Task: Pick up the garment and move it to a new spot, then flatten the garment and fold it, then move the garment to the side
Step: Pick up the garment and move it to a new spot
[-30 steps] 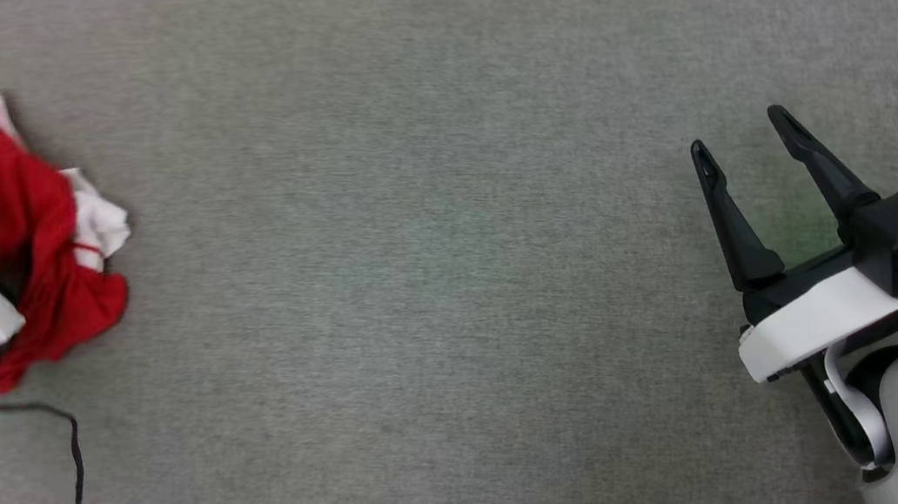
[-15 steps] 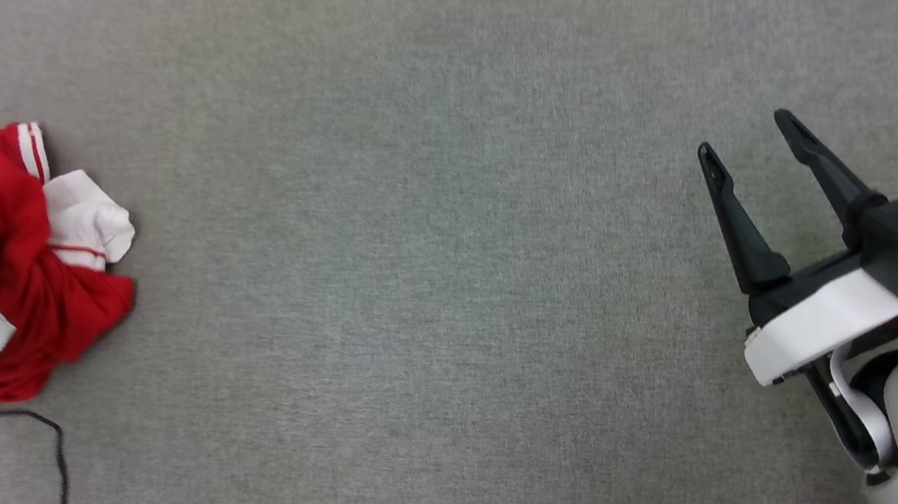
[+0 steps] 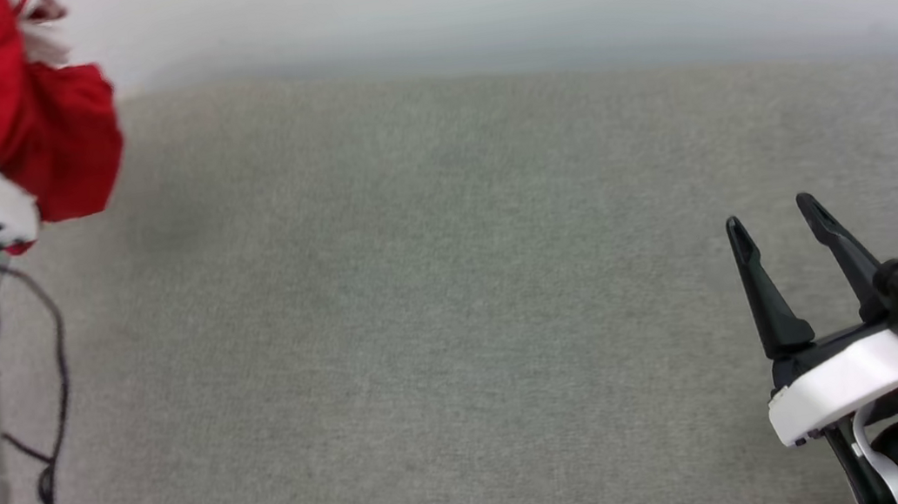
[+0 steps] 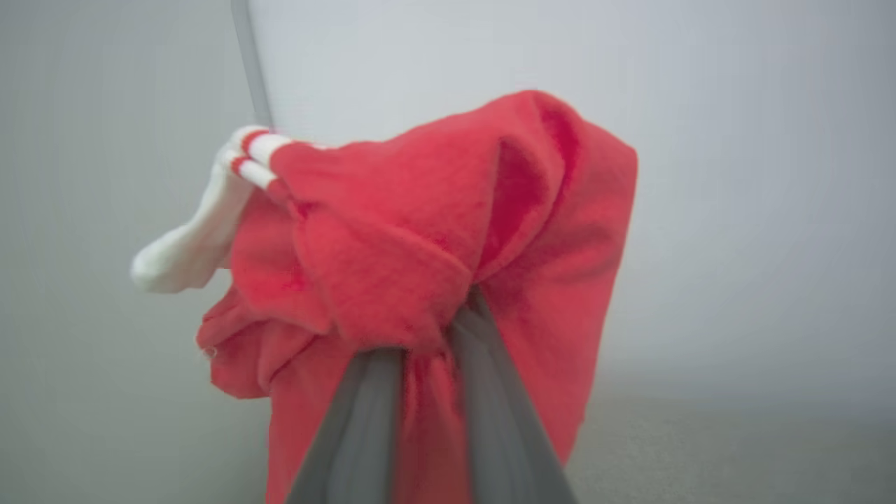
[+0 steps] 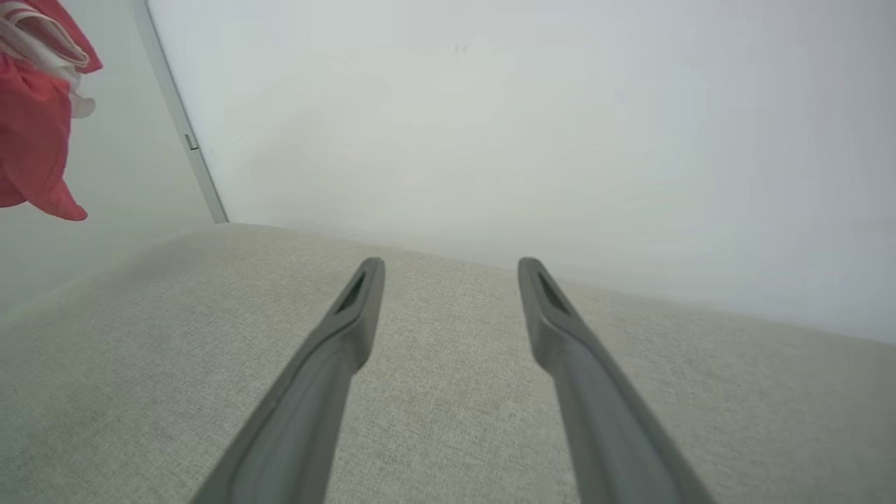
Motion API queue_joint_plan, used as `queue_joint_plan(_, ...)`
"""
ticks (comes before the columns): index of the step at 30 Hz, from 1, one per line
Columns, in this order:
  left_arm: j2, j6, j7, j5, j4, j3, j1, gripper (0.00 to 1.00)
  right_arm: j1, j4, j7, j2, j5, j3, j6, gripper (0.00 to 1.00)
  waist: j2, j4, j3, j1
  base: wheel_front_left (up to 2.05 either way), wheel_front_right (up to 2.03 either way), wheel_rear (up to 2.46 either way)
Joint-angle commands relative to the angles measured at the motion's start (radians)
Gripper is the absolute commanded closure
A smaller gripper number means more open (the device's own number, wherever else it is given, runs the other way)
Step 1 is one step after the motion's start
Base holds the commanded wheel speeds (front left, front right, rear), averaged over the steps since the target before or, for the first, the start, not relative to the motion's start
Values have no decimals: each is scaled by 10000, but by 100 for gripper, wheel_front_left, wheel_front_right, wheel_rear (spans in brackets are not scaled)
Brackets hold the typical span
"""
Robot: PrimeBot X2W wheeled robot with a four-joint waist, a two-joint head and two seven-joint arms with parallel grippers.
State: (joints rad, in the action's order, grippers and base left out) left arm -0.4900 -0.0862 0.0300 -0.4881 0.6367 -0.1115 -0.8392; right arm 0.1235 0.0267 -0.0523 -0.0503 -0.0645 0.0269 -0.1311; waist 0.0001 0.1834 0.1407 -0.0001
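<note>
At far left, the crumpled red jersey T-shirt (image 3: 46,133) with white striped-trim sleeves, lying on the grey woven surface (image 3: 425,334) a second ago, now hangs clear of it, pinched between the closed fingers of the left gripper (image 4: 430,332): pick-up achieved, relocation pending. Its bunched cloth droops, long axis roughly vertical, one white sleeve (image 4: 182,259) jutting sideways. Near right, the right gripper (image 3: 768,211) waits, fingers apart, empty.

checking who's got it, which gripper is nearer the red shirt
Left. The left gripper is shut on the garment, which bunches around it. The right gripper stands open far across the grey surface, well clear of it.
</note>
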Motion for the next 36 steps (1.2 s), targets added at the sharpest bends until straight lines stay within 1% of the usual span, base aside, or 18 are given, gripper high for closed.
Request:
queue_joint_plan(1,270,19,208,30,-220,-115,94,100,-157,13,-14,3,-82,-70,7,0,-1,-416,-468,1,0,0,0)
queue_joint_plan(4,826,17,459,98,-650,-454,331,100,-345,74,22,3,-156,-159,7,0,-1,-830,-675,1,0,0,0)
queue_joint_plan(7,1374,-33,531,83,-1091,-858,656,100,-446,153,59,5,-199,-176,7,0,-1,-1405,-764,1,0,0,0)
queue_joint_plan(11,2292,-117,436,-45,-1535,-1518,1250,100,-580,195,146,3,-249,-226,7,0,-1,-2161,-772,1,0,0,0)
queue_joint_plan(15,3258,-253,317,-193,-1931,-2391,1842,100,-667,303,184,8,-314,-414,5,0,-1,-2683,-579,1,0,0,0)
queue_joint_plan(19,3819,-358,215,-276,-2025,-3410,2568,100,-733,404,228,6,-311,-554,7,0,-1,-2959,-336,1,0,0,0)
queue_joint_plan(23,4076,-411,234,-417,-1880,-4384,3537,100,-791,484,209,3,-314,-661,7,0,-1,-2991,-92,1,0,0,0)
queue_joint_plan(24,4104,-412,261,-421,-1788,-4589,3771,89,-795,479,193,5,-338,-668,7,0,-1,-2975,-58,1,0,0,0)
queue_joint_plan(25,4121,-418,225,-375,-1669,-4818,3997,63,-790,487,188,5,-355,-674,5,0,-1,-2950,-24,1,0,0,0)
queue_joint_plan(26,4111,-420,219,-345,-1580,-4981,4178,51,-778,484,175,5,-353,-685,7,0,-1,-2922,3,1,0,0,0)
queue_joint_plan(27,4091,-426,274,-299,-1489,-5170,4356,0,-753,450,166,5,-368,-689,7,0,-1,-2872,9,1,0,0,0)
queue_joint_plan(29,4059,-436,398,-242,-1387,-5504,4648,0,-707,411,159,5,-372,-685,7,0,-1,-2771,-13,1,0,0,0)
queue_joint_plan(32,3987,-440,884,-66,-1537,-5849,4780,0,-728,381,176,3,-321,-713,7,0,-1,-2561,-153,1,0,0,0)
queue_joint_plan(35,3869,-421,1532,112,-1889,-5861,4706,0,-835,343,235,3,-266,-733,7,0,-1,-2354,-430,1,0,0,0)
queue_joint_plan(36,3836,-343,1690,171,-2041,-5807,4648,0,-883,334,256,3,-260,-747,7,0,-1,-2286,-515,1,0,0,0)
